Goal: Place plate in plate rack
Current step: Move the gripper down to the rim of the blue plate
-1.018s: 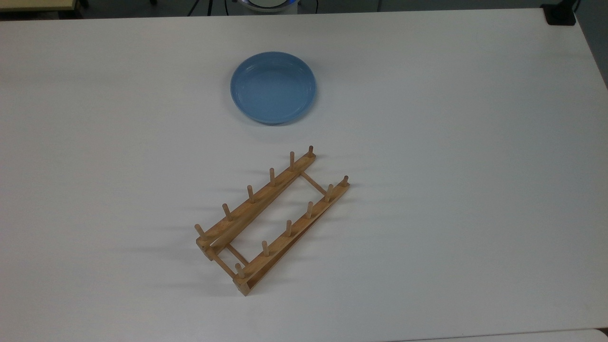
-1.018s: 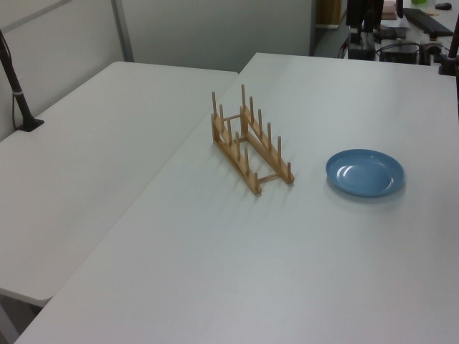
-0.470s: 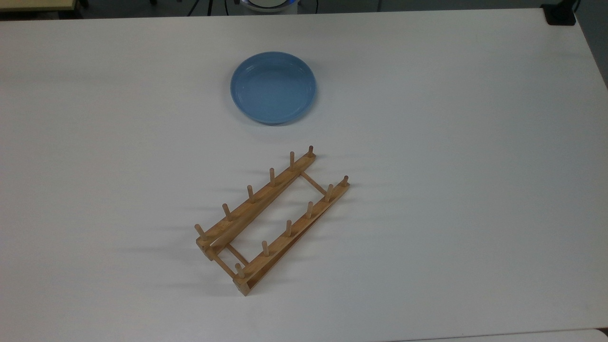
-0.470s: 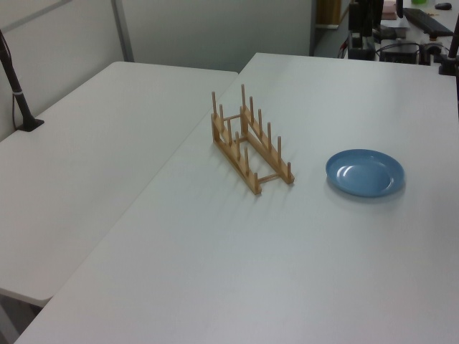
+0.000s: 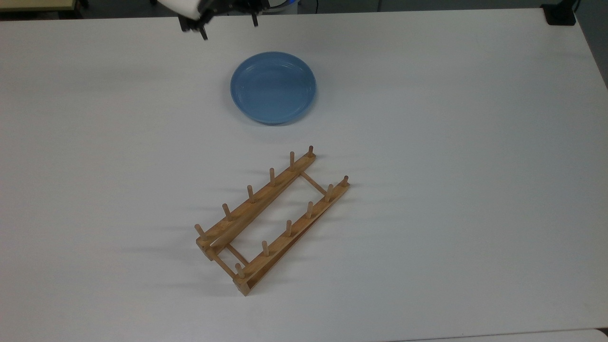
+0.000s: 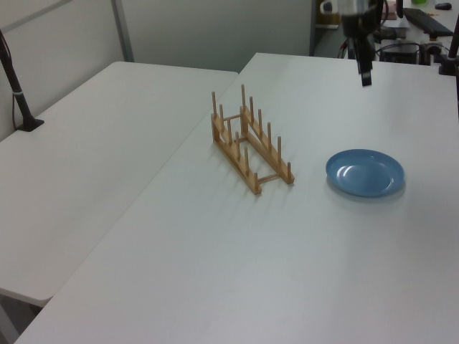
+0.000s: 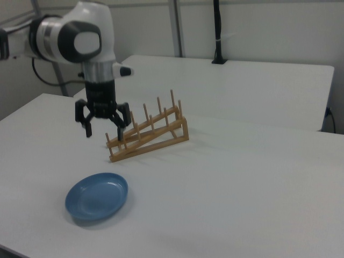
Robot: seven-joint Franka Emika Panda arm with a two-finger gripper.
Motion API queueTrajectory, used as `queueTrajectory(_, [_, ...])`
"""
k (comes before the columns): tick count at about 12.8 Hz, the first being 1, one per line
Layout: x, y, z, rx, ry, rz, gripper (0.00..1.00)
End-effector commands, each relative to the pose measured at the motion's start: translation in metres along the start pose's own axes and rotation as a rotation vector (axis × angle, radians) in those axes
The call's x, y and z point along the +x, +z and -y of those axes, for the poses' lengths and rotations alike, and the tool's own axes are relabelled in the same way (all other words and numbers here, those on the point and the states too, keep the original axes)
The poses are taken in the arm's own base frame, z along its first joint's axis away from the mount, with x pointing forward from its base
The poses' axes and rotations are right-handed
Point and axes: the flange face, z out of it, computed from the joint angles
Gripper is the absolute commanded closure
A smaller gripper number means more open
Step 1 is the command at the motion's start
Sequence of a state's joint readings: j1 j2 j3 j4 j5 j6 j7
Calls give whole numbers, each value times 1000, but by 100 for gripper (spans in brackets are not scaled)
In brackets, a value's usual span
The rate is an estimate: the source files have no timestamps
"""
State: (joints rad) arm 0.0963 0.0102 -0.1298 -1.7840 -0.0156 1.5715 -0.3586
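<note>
The light-blue plate [image 5: 273, 88] [image 6: 365, 173] [image 7: 97, 196] lies flat on the white table, with nothing touching it. The wooden plate rack [image 5: 270, 218] [image 6: 249, 138] [image 7: 148, 134] stands a short way from it, running diagonally in the top view, and its pegs are bare. My gripper [image 5: 229, 26] [image 6: 364, 77] [image 7: 104, 131] hangs open and points down, well above the table. It holds nothing. In the top view it sits near the top edge, up and left of the plate. In the right view it hangs above the plate and in front of the rack's left end.
A second white table [image 6: 93, 143] [image 7: 231, 70] adjoins this one beyond the rack. A black post [image 6: 18, 93] [image 7: 217, 32] is clamped to it. A black clamp [image 5: 560, 14] sits at the top view's top right corner. The robot's white arm [image 7: 80, 37] rises at the right view's left.
My gripper has come into sight at the top of the top view and of the left view. The plate and the rack have not moved.
</note>
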Motion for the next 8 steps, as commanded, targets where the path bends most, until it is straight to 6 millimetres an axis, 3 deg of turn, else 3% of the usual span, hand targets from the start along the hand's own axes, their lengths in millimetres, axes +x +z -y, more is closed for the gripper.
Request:
queueTrajectory(1, [6,61,1,-45,-125,25,2])
queueTrajectory(2, [13,82,-2,-52,-134,40,6])
queueTrajectory(6, [44,137,-11,-88,-145,112,10])
queueTrajectory(8, [58,160,-9,-96,-157,117,23])
